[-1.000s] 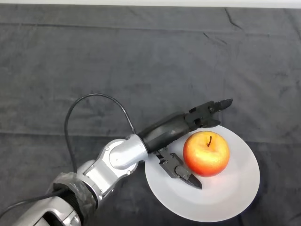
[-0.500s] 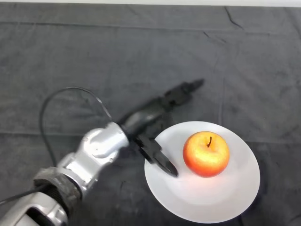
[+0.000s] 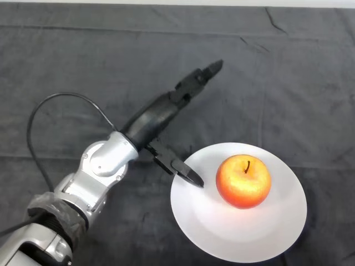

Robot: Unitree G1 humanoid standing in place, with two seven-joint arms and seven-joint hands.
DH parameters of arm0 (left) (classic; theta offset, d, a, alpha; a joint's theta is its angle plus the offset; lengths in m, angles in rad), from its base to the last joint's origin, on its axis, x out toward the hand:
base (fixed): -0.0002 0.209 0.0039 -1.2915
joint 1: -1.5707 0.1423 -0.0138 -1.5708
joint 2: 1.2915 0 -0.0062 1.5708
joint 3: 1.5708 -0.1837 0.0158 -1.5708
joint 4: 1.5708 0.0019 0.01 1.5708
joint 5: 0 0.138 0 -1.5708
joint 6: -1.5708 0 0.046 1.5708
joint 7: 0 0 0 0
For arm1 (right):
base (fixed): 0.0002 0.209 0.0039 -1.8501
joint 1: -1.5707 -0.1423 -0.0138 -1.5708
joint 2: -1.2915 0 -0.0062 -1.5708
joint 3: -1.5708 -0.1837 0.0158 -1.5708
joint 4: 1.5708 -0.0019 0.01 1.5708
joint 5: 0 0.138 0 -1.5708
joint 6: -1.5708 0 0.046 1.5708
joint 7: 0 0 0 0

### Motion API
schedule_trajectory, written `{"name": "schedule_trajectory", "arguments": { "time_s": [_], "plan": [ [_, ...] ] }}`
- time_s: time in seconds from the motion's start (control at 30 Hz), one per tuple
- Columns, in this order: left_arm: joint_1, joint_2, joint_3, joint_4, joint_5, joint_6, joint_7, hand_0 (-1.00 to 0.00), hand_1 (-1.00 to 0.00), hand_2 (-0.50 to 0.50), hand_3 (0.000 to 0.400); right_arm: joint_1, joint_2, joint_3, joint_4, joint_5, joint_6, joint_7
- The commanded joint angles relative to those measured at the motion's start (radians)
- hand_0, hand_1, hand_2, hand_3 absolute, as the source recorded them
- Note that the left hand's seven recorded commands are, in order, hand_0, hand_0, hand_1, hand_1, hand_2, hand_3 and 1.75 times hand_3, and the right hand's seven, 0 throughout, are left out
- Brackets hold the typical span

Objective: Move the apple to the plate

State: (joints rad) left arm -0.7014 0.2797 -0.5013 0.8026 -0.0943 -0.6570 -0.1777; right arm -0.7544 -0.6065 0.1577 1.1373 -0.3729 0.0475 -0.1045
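Apple (image 3: pixel 243 181) sits upright on the white plate (image 3: pixel 277 233), free of the robot. Left hand (image 3: pixel 161 119) hangs over the dark table (image 3: pixel 83 55), fingers (image 3: pixel 205 72) straight and spread wide, holding nothing; its thumb tip overlaps the plate's left rim, just left of the apple.

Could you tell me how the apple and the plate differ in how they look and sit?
The apple is red-orange and round, with a dark stem pointing up; the plate is white, flat and much wider. The apple rests on the plate, while the plate lies on the dark cloth. Both sit clear of the open hand.
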Motion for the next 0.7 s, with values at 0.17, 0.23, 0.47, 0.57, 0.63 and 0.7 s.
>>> {"name": "schedule_trajectory", "arguments": {
  "time_s": [0.17, 0.23, 0.47, 0.57, 0.63, 0.7],
  "plan": [
    [0.013, 0.054, 0.085, 0.026, -0.034, -0.075, -0.011, 0.0, 0.0, 0.0, 0.0, 0.035, 0.0, -0.0085, 0.013, 0.0072, 0.006, 0.0046],
    [0.01, 0.068, 0.108, 0.048, -0.042, -0.093, -0.021, 0.0, 0.0, 0.0, 0.0, 0.035, 0.0, -0.0085, 0.013, 0.0072, 0.006, 0.0047],
    [-0.002, 0.118, 0.194, 0.137, -0.059, -0.143, -0.036, 0.0, 0.0, 0.0, 0.0, 0.034, 0.0, -0.0084, 0.014, 0.007, 0.005, 0.0047],
    [-0.007, 0.136, 0.227, 0.174, -0.06, -0.159, -0.032, 0.0, 0.0, 0.0, 0.0, 0.034, 0.0, -0.0083, 0.015, 0.0069, 0.005, 0.0046],
    [-0.009, 0.153, 0.252, 0.196, -0.067, -0.165, -0.036, 0.0, 0.0, 0.0, 0.0, 0.033, 0.0, -0.0082, 0.016, 0.0068, 0.005, 0.0046],
    [-0.012, 0.169, 0.276, 0.218, -0.073, -0.17, -0.036, 0.0, 0.0, 0.0, 0.0, 0.033, 0.0, -0.0081, 0.016, 0.0066, 0.005, 0.0045]
  ]
}}
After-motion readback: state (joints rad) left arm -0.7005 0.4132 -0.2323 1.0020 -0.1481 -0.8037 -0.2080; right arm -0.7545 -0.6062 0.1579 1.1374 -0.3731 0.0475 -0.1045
